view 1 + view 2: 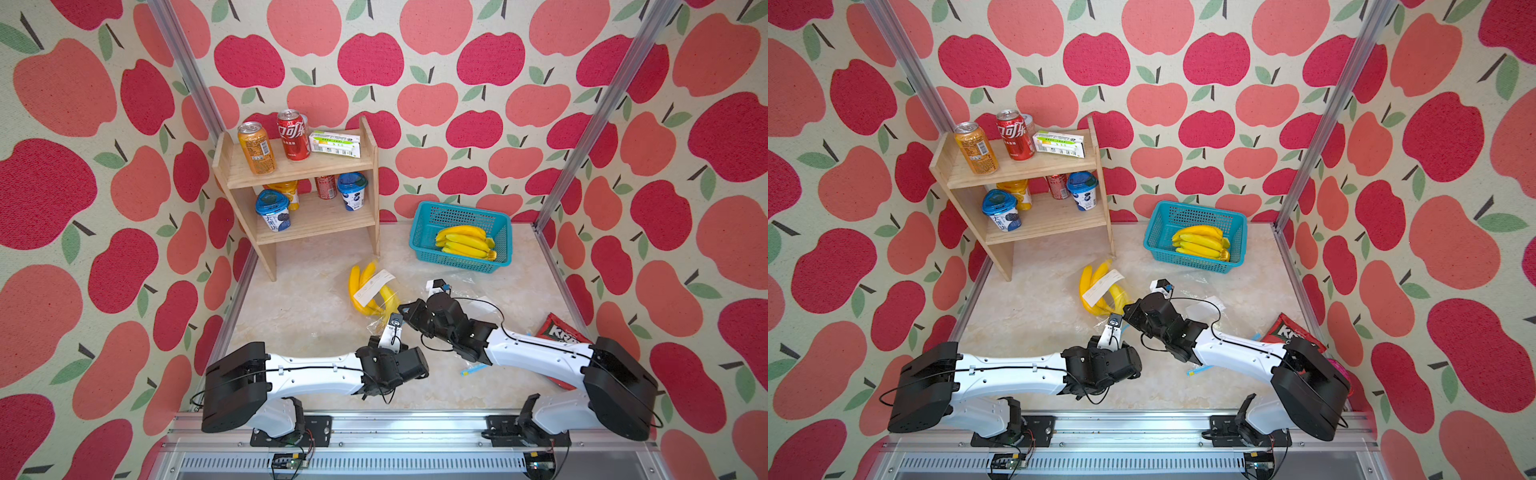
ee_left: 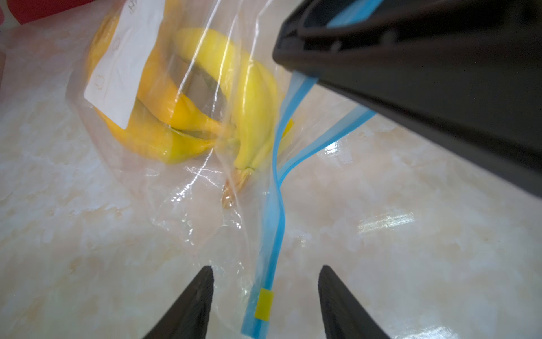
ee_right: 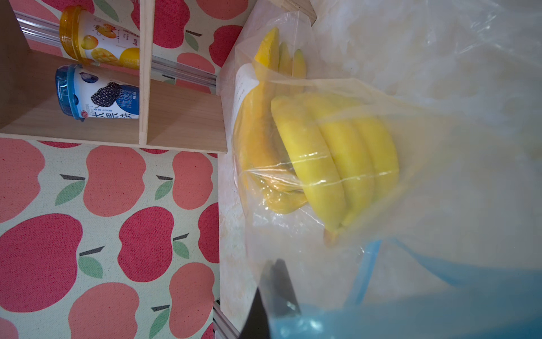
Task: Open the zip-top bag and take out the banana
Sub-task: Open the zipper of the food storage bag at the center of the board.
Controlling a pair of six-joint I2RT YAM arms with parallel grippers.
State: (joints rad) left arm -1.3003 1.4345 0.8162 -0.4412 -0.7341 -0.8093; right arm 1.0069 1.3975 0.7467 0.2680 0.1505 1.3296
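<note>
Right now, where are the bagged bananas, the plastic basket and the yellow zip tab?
bagged bananas [image 1: 354, 286]: in a top view, leftmost fruit.
plastic basket [image 1: 423, 229]: in a top view, left wall.
yellow zip tab [image 2: 264, 303]: left wrist view, its middle.

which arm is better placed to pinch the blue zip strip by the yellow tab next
Left. The left gripper is open, straddling the zip strip near its yellow tab, so it probably only needs to close. The right gripper is shut on the same strip further along.
</note>
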